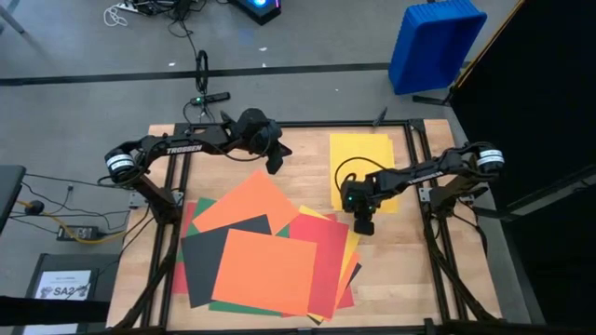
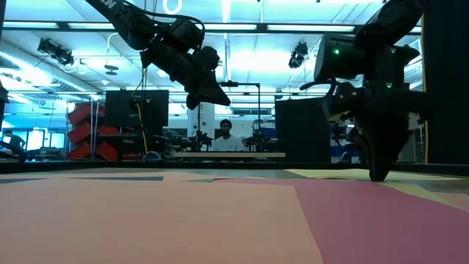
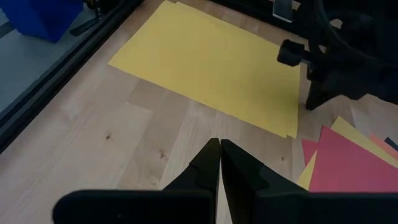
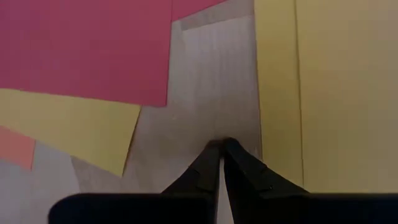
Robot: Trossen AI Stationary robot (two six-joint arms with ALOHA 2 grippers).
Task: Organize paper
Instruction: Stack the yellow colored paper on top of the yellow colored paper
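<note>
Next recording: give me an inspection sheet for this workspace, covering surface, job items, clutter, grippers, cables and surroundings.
Surface: wooden table, black frame.
Job's things: yellow stack set apart at the far right; mixed pile of orange, red, green, black and yellow sheets overlapping at the centre.
Clutter: nothing seen on the table.
Grippers: left gripper shut, raised above bare wood; right gripper shut, tips down on bare wood between stack and pile.
Cables: cables on the floor at left.
Surroundings: blue bin; printed sheet; a person behind.

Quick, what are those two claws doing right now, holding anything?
Left end effector: shut, empty, raised above the table.
Right end effector: shut, empty, tips down on bare wood.
</note>
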